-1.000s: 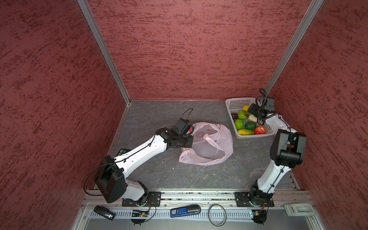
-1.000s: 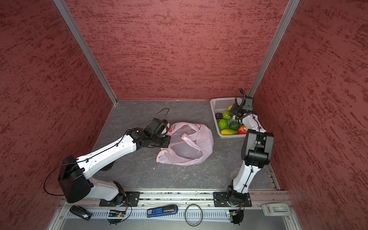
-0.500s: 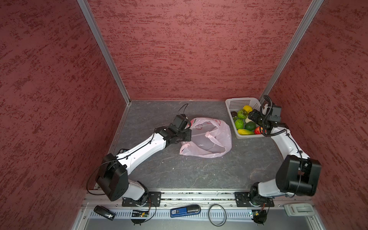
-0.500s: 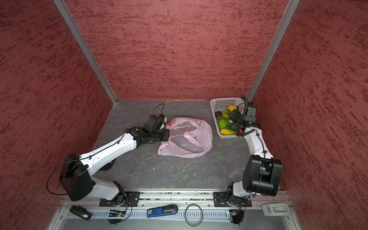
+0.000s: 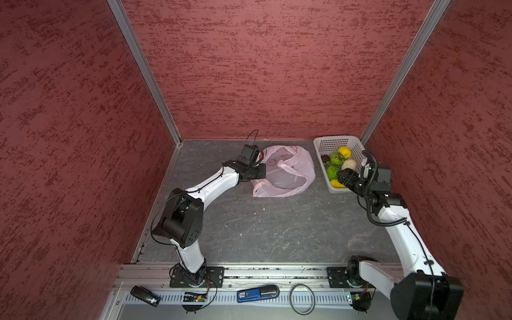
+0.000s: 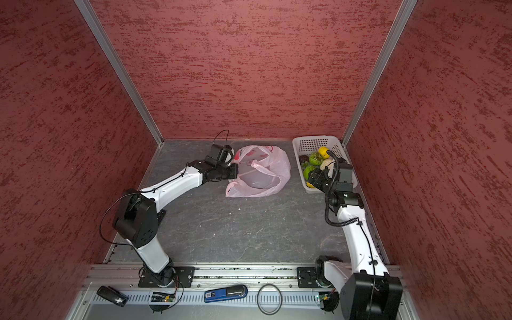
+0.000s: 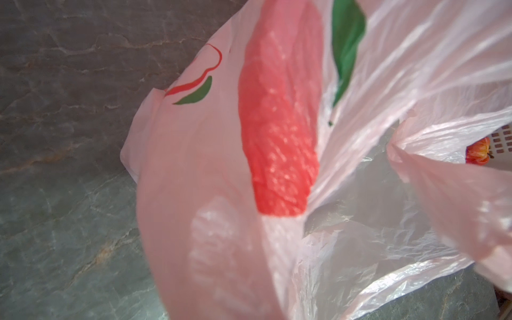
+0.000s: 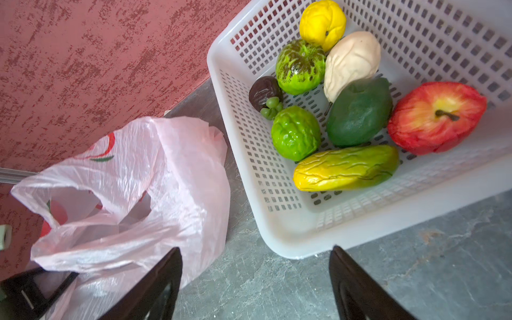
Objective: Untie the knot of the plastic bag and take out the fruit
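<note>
Eight fruits in basket, bag slack on counter

Eight pieces of fruit (image 8: 360,113) lay in the white perforated basket (image 8: 279,232) at the far right corner of the counter (image 5: 263,227): yellow, cream, red, dark brown, dark green, two bumpy green and one long yellow-green. The pink plastic bag (image 5: 291,169) lay slack just beside the basket, mouth open. The left tool (image 5: 260,173) was together, clamped on the bag's rim. The right tool (image 8: 253,250) stood apart, holding nothing, near the basket's front corner.
</note>
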Motion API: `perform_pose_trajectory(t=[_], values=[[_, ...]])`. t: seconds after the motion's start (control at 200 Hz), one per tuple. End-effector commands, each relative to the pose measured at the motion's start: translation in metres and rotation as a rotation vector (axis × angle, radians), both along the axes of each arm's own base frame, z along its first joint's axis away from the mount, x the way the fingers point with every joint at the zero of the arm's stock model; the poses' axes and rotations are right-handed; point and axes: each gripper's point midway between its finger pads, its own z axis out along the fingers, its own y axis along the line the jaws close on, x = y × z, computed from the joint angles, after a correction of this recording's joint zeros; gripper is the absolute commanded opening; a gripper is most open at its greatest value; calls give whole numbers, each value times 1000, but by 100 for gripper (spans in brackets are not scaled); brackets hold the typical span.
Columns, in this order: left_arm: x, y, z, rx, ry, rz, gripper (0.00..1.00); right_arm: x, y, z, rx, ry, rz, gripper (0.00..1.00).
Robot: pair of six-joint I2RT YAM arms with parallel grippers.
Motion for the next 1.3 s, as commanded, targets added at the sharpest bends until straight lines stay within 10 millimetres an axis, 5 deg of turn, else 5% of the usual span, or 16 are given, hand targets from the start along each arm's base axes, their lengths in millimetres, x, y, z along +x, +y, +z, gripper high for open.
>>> perform_pose_trajectory(t=[0.0, 0.175, 0.561, 0.827, 1.082, 1.297], values=[[9, -6, 11, -25, -39, -41, 10, -11, 6, -7, 22, 34, 8, 84], [5, -6, 19, -42, -52, -45, 29, -10, 6, -4, 26, 26, 10, 84], [-29, -1, 71, -129, -160, -97, 100, -4, 6, -6, -18, 23, 39, 85], [-69, 29, 85, -94, -253, -59, 100, 11, 5, 6, -111, -80, 96, 95], [-96, 96, 65, 57, -368, 50, 100, 37, -12, 0, -297, -160, 103, 99], [-89, 158, 42, 157, -472, 155, 100, 52, -26, -17, -392, -243, 53, 98]])
